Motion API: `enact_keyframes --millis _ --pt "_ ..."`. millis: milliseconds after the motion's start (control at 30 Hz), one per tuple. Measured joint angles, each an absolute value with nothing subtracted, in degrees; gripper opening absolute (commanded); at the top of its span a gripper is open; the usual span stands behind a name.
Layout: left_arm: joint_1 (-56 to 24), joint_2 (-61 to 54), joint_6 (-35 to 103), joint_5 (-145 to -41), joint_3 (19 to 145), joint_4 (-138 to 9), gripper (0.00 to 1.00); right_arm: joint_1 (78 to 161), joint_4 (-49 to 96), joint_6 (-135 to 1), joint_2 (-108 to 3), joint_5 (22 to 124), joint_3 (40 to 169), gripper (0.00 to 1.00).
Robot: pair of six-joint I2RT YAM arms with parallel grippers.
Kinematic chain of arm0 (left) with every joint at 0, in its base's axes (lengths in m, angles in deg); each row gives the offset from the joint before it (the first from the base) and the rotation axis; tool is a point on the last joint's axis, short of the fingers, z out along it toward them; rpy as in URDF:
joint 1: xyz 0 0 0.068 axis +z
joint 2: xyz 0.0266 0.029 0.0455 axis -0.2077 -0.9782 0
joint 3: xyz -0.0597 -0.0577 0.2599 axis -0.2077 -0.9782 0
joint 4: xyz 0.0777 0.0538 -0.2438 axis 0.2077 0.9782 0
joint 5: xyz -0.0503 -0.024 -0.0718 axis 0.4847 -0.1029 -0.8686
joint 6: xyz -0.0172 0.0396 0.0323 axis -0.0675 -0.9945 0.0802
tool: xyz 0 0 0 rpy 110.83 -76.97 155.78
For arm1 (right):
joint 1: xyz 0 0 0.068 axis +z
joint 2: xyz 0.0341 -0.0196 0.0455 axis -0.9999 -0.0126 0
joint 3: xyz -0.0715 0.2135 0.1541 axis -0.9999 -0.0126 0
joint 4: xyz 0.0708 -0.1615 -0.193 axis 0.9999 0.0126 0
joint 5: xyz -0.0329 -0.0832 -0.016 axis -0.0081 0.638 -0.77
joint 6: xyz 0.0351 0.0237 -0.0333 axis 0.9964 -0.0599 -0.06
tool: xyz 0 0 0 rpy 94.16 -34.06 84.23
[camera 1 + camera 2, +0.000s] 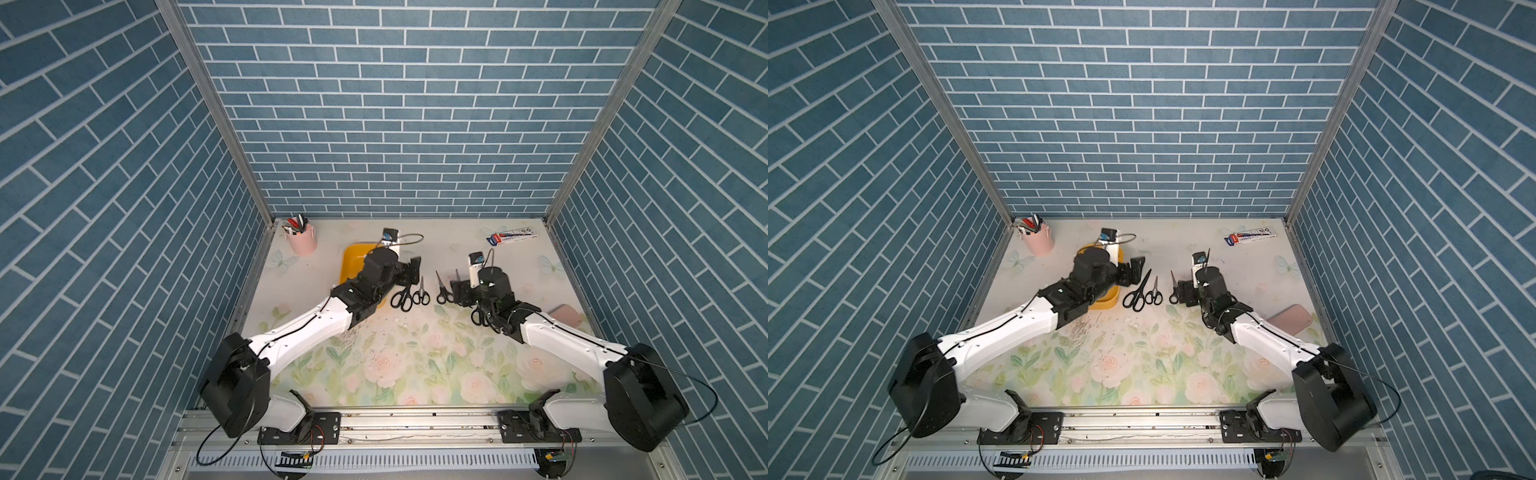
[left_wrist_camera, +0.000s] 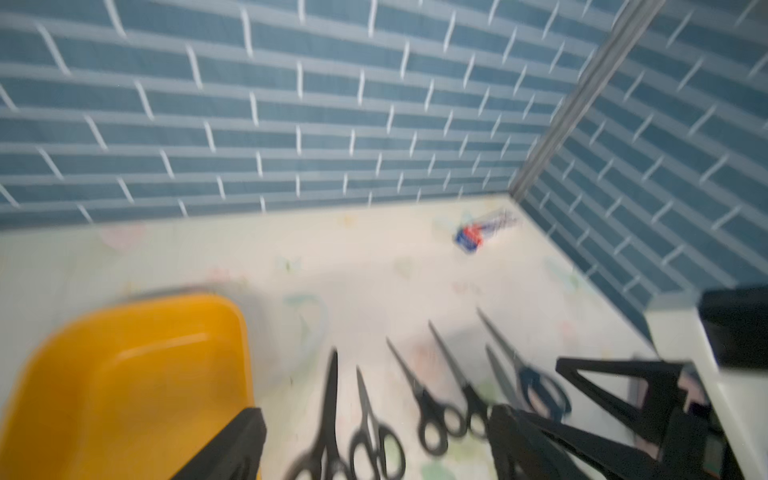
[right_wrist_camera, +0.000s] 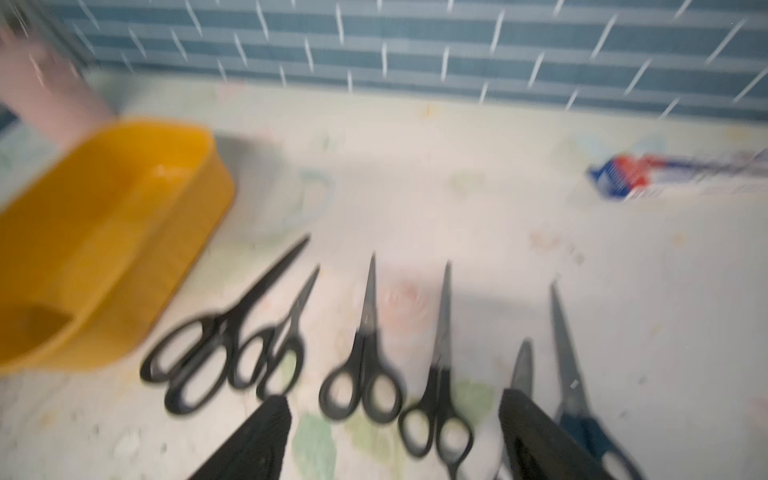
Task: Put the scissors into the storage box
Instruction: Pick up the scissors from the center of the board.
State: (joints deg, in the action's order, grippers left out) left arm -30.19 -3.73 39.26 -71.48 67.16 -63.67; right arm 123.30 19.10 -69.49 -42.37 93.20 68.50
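The scissors lie mid-frame in a top view, blades up-frame, mostly between left gripper and right gripper, both spread and empty.

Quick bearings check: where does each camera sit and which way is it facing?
Top views: high above the base rail, looking down and forward at the table and back wall; left arm and right arm show whole.
Left wrist: on the left arm, facing the far right corner; its open left claw shows, plus part of the right arm.
Right wrist: on the right arm, facing the back wall; only its open right claw shows.
Shared: both wrist views hold the storage box, scissors and carton.
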Motion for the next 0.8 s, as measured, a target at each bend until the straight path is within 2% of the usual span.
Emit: enact_keyframes --millis 67,200,233,300,400,500,567,633,800 --pt "-30.05 -5.35 41.34 -71.39 65.41 -59.16 0.91 124.13 25.35 -68.4 -46.79 91.52 71.49 0.74" --pt "-27.61 -5.2 41.53 -71.89 64.45 -54.99 0.84 126.25 32.1 -66.17 -53.35 91.08 80.8 0.73" --pt "-27.0 -5.41 41.01 -72.57 65.24 -53.94 0.82 126.53 32.3 -64.95 -53.43 91.04 81.81 0.73" --pt "-26.51 -7.18 39.85 -74.45 68.16 -51.77 0.7 126.14 32.26 -62.74 -52.19 90.99 81.72 0.73" --pt "-27.74 -12.89 38.61 -77.38 73.98 -49.87 0.69 123.47 32.5 -60.25 -49.91 92.0 80.23 0.73" --pt "-29.46 -17.83 38.17 -79.78 76.89 -47.53 0.59 121.83 33.44 -59.04 -48.38 94.58 79.88 0.73" --pt "-30.08 -21.3 38.17 -80.81 79.2 -44.54 0.59 121.96 33.57 -58.85 -47.23 95.63 79.47 0.73" --pt "-30.14 -24.32 38.26 -81.07 82.11 -41.57 0.53 122.01 33.52 -58.83 -46.09 96.2 78.68 0.73" --pt "-30.3 -29.57 38.21 -80.07 89.8 -34.68 0.51 122.12 33.9 -58.43 -44.95 97.9 76.98 0.73"
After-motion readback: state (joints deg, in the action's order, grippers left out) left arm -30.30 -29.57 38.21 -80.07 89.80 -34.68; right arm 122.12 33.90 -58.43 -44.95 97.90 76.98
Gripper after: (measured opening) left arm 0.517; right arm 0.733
